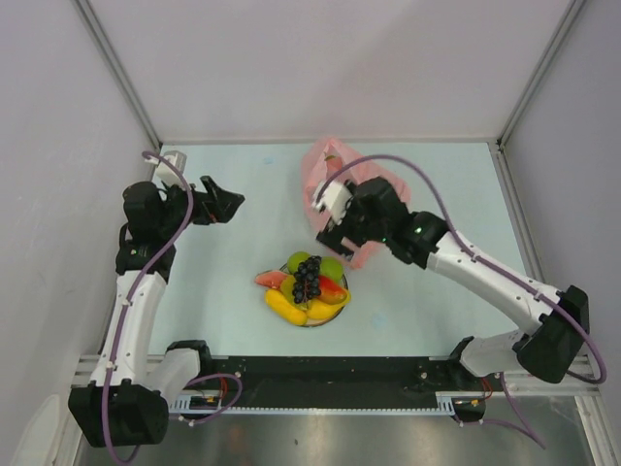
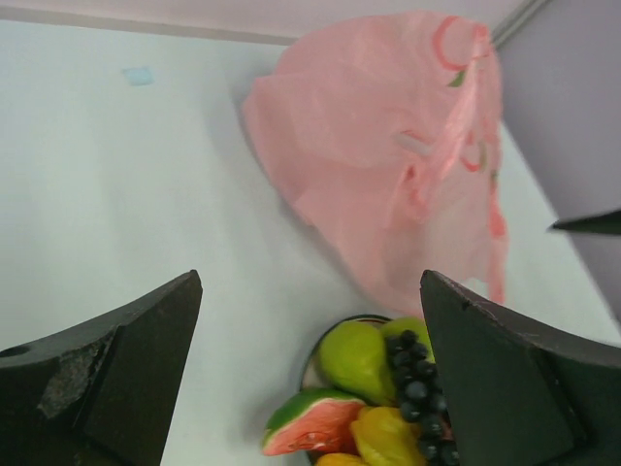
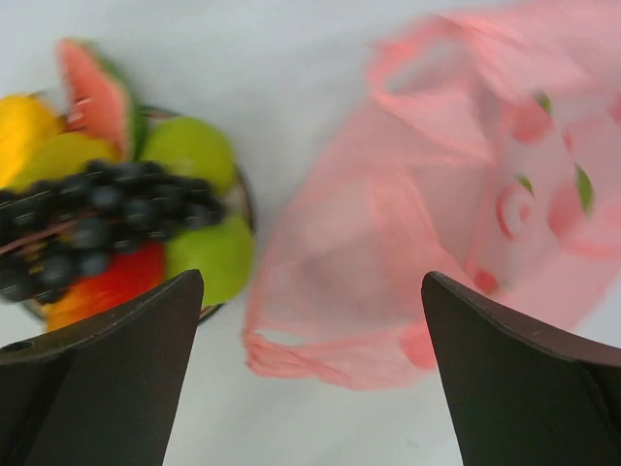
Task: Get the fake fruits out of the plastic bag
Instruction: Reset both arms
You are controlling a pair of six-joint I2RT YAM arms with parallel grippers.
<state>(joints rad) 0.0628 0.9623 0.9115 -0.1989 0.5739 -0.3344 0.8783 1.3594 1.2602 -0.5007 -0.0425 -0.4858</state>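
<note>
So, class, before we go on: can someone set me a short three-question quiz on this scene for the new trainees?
1. True or false: the fake fruits are piled on a plate.
2. What lies on top of the pile? A) a pineapple B) the dark grape bunch C) a coconut
3. Which claw hangs over the plastic bag, and does it grip anything?

Key: 1 true; 2 B; 3 the right claw, open and gripping nothing.
</note>
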